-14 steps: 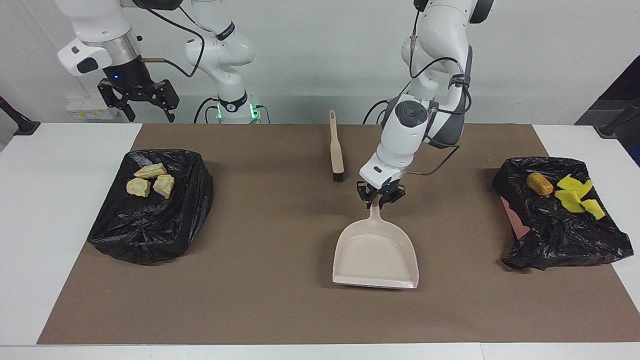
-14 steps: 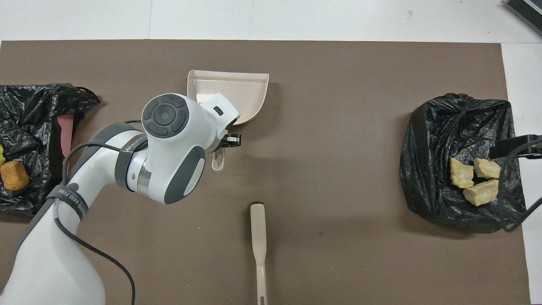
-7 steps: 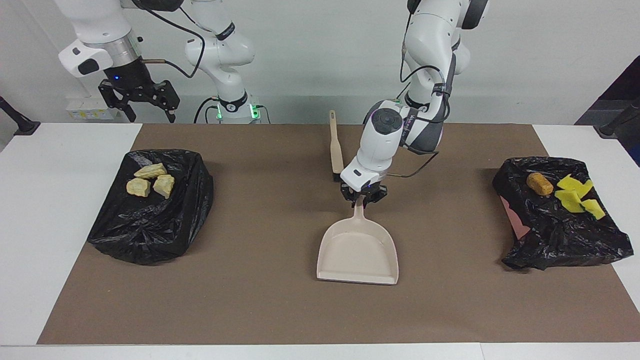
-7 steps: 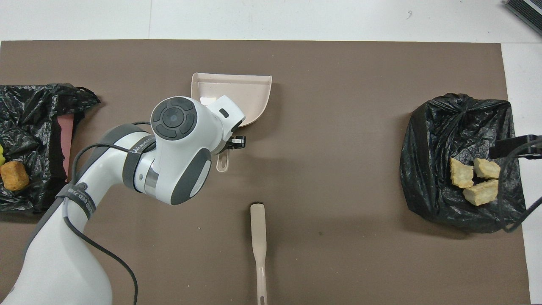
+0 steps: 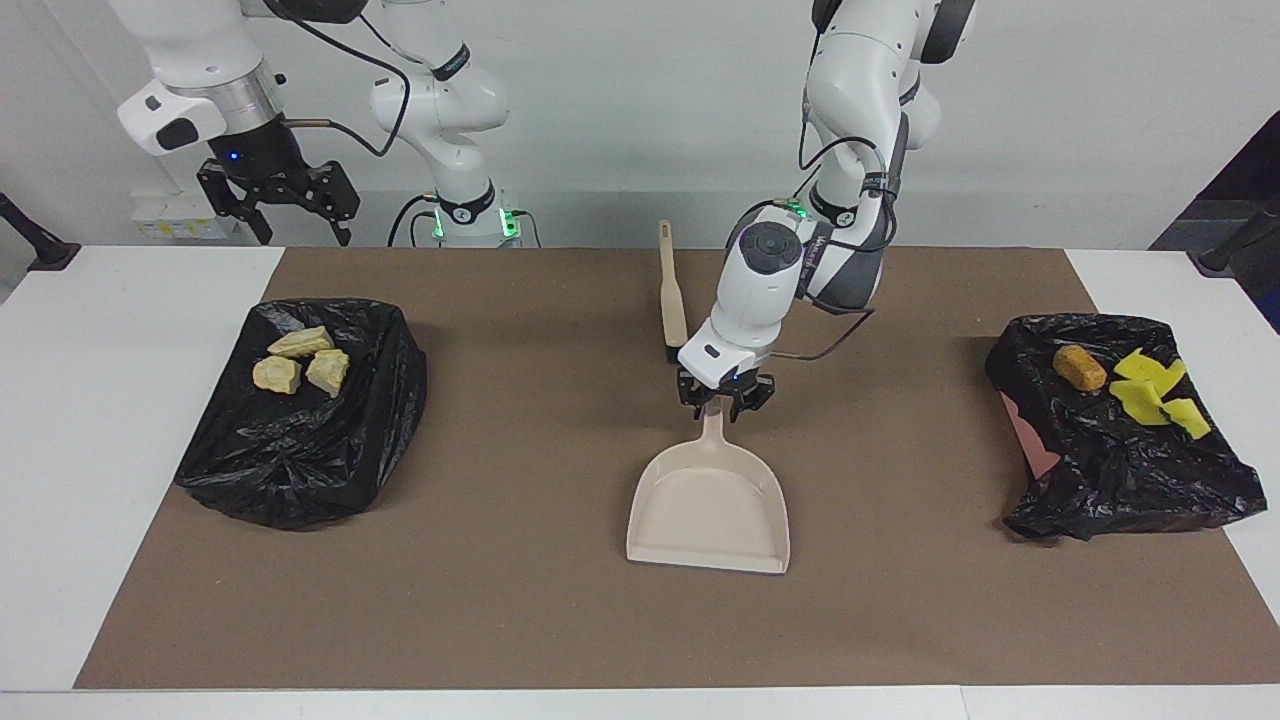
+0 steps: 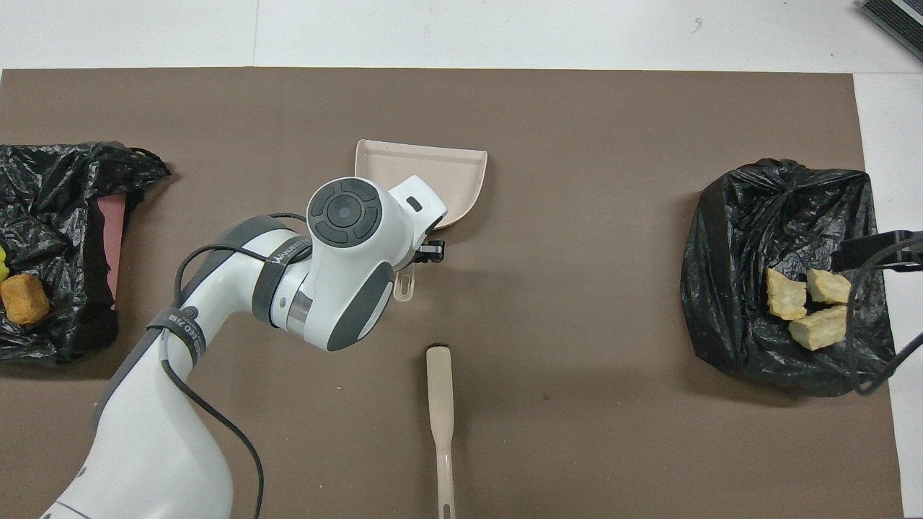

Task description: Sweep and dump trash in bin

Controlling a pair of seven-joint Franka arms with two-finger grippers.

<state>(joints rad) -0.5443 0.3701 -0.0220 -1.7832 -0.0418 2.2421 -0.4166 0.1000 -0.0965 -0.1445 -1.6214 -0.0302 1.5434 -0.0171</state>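
Left gripper (image 5: 725, 402) sits at the dustpan (image 5: 710, 500) handle mid-worktop, can't tell if its fingers grip. Right gripper (image 5: 290, 205) waits, fingers spread. Trash (image 5: 298, 360) sits on both bags (image 5: 300, 410).

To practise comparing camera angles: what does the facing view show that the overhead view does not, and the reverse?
Facing view only: the whole right gripper raised above the table, waiting, and all the yellow sponge pieces.

Overhead view only: the dark slatted object at the table's corner.

Both: the beige plastic dustpan, the beige black-bristled brush, the tan bread-like chunks and the brown crusty lump.
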